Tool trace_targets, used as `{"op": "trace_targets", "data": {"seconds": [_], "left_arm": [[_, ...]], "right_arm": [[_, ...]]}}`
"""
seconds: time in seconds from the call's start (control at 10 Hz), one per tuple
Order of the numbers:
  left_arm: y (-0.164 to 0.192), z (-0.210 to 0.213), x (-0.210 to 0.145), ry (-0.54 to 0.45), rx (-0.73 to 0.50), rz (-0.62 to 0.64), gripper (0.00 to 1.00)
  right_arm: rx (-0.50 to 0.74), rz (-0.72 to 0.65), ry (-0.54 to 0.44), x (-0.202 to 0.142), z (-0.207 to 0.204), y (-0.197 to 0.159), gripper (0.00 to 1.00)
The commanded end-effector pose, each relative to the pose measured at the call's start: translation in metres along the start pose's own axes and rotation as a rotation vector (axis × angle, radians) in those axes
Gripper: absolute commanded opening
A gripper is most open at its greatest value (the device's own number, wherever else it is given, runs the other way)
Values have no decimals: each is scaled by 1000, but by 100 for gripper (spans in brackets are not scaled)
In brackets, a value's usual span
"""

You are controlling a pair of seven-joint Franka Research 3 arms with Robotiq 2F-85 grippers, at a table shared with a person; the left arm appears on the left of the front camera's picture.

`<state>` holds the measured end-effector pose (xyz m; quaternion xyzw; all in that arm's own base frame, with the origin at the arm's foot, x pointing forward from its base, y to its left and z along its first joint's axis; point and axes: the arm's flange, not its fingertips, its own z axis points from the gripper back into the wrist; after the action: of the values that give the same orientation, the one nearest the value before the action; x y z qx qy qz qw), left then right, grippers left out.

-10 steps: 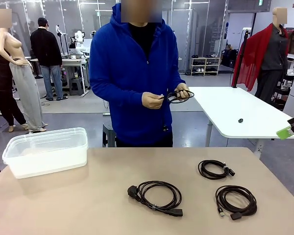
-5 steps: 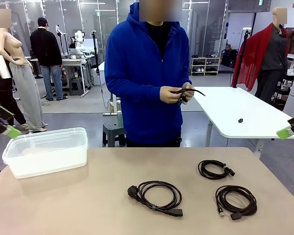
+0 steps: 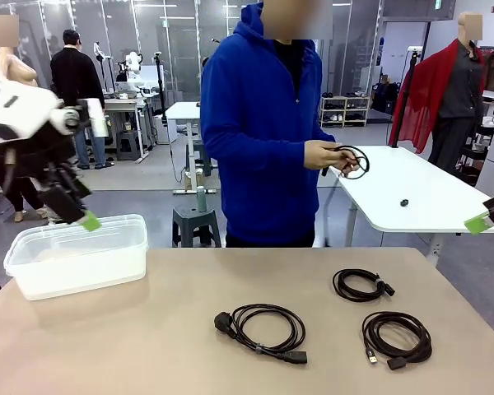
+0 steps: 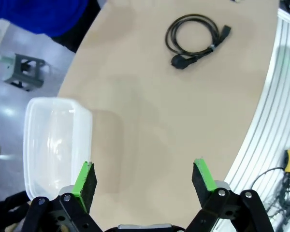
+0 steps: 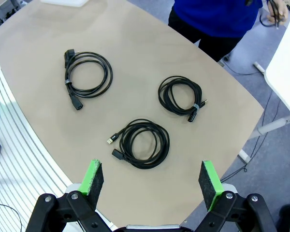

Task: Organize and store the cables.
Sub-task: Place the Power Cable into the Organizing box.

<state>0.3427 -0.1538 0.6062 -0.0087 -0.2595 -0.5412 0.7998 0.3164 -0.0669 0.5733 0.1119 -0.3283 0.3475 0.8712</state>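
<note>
Right gripper (image 5: 150, 180): jaws spread wide, nothing between the green pads. Raised off the right side of the counter (image 3: 148, 329). Its wrist view looks down on three coiled cables.

Left gripper (image 4: 144, 170): jaws equally wide, empty. In the front view it hangs at the far left, one green pad just above the rim of the clear plastic container (image 3: 82, 267). In its wrist view the container lies beneath one finger and bare counter beneath the other.

Near row, on the counter:
- Centre cable (image 3: 259, 347): a flat black loop with a chunky plug at each end, one at its left and one at its near right. A small tie binds the strands.
- Right cable (image 3: 397, 361): a tighter, thicker coil well apart from the centre cable. Its plugs are on the near side.

Behind the right cable and apart from it:
- Small cable (image 3: 384, 288): the smallest coil, with its plug end pointing right.

Far left of the counter: the container, lidless. Its contents cannot be made out.

Beyond the far edge: a person in a blue hooded top (image 3: 259, 123) stands holding a fourth cable (image 3: 346, 149) at waist height, looped in one hand (image 3: 325, 154). The other hand is behind the loop and hard to make out.
</note>
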Motion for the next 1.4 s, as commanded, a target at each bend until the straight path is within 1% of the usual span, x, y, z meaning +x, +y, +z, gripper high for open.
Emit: {"op": "trace_targets", "data": {"seconds": [0.0,0.2,0.5,0.6,0.7,0.9,1.0,1.1,1.2,1.3], "left_arm": [[-6,-7,45,66,-20,-90,100],[-27,-22,89,126,-29,-220,100],[-77,-65,141,225,-109,-393,100],[-94,-77,155,250,-129,-381,100],[-104,-85,167,251,-109,-401,100],[-114,-90,178,269,-134,-437,100],[-115,-91,175,311,-172,-417,100],[-106,-83,166,320,-94,-404,100],[-121,-97,173,248,-153,-433,100],[-121,-97,173,248,-153,-433,100]], "right_arm": [[1,6,-1,-1,0,0,100],[1,6,-1,-1,0,0,100],[1,6,-1,-1,0,0,100],[1,6,-1,-1,0,0,100],[1,6,-1,-1,0,0,100],[1,6,-1,-1,0,0,100],[1,6,-1,-1,0,0,100],[1,6,-1,-1,0,0,100],[1,6,-1,-1,0,0,100],[1,6,-1,-1,0,0,100]]}}
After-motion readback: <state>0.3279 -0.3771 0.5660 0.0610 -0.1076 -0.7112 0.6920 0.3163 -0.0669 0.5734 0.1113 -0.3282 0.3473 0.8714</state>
